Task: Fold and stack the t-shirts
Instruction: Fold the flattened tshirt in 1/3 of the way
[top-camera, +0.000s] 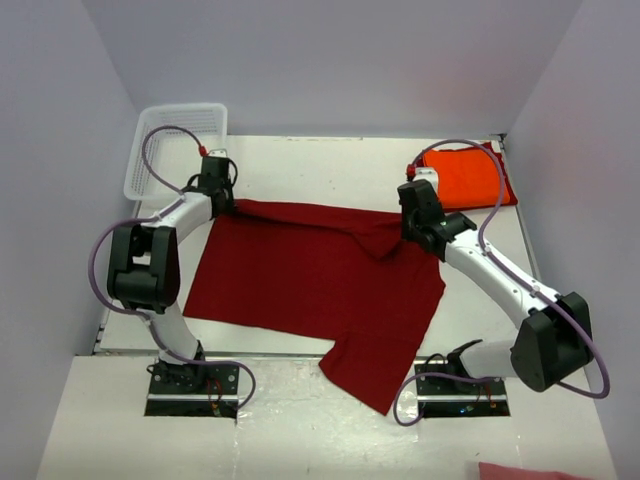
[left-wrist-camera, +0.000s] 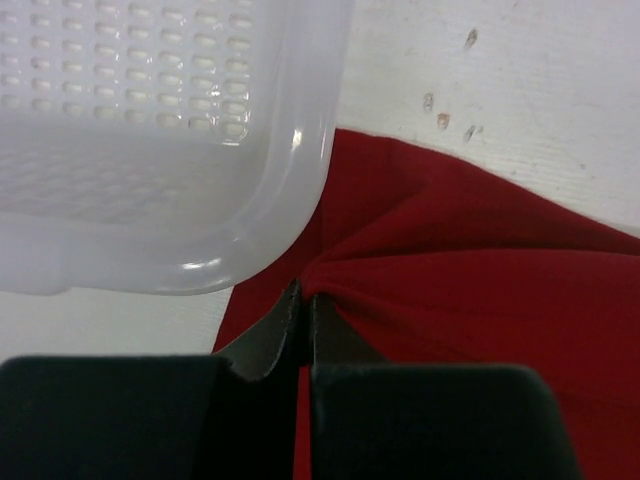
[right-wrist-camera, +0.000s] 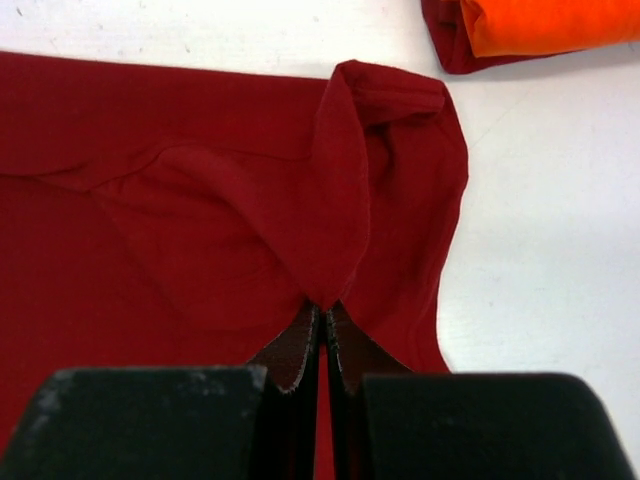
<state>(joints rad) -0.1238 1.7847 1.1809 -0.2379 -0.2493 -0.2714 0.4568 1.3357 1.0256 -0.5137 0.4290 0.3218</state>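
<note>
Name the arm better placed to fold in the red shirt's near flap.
Right, probably: the red shirt trails off beside that arm's base. The right gripper and left gripper both pinch its far edge, the left by the basket.

A white plastic mesh basket (top-camera: 176, 150) sits at the far left corner of a white table (top-camera: 320, 165), enclosed by pale grey walls (top-camera: 330, 60).

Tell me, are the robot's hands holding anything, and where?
Yes, the red shirt. The left gripper pinches a fold at its far edge by the basket; the right gripper pinches a fold near its far right corner.
</note>
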